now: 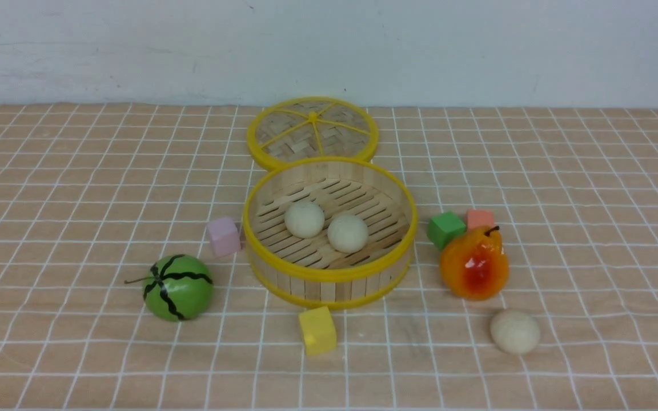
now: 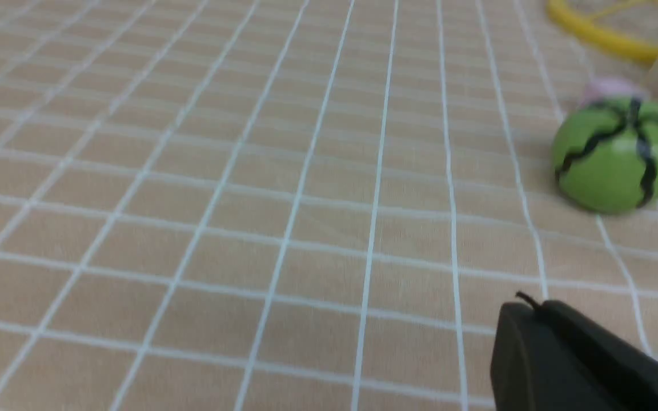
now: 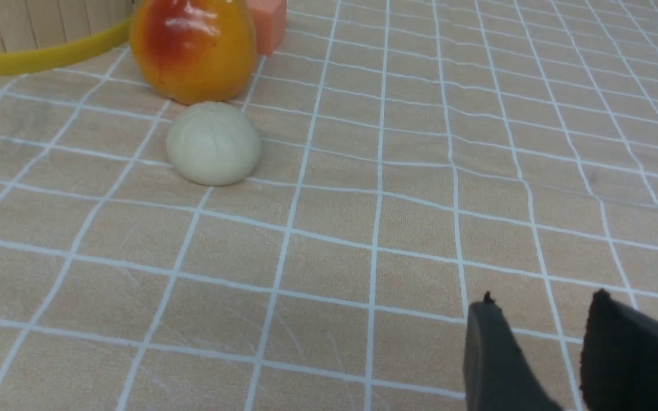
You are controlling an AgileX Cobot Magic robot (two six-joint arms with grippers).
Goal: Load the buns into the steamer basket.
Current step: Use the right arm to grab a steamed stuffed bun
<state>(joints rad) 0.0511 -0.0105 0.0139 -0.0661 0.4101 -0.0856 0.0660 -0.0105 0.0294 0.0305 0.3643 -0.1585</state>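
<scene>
Two cream-white matte buns (image 1: 304,218) lie inside the round yellow-rimmed bamboo steamer basket (image 1: 329,274), frame centre; third bun (image 1: 514,331) lower right on the worktop (image 1: 77,171); left gripper (image 2: 534,311) pressed together, right gripper (image 3: 543,299) spread, empty

Three buns in all: a left bun (image 1: 304,218) and a right bun (image 1: 348,233) sit inside, and there's a third bun (image 1: 514,331) outside at the near right. One steamer basket (image 1: 329,275). One woven lid (image 1: 312,131) on the far side. One green melon (image 1: 178,287), one pear (image 1: 474,264). And four cubes: a pink cube (image 1: 224,236), green cube (image 1: 446,229), salmon cube (image 1: 480,218), yellow cube (image 1: 317,330).
</scene>
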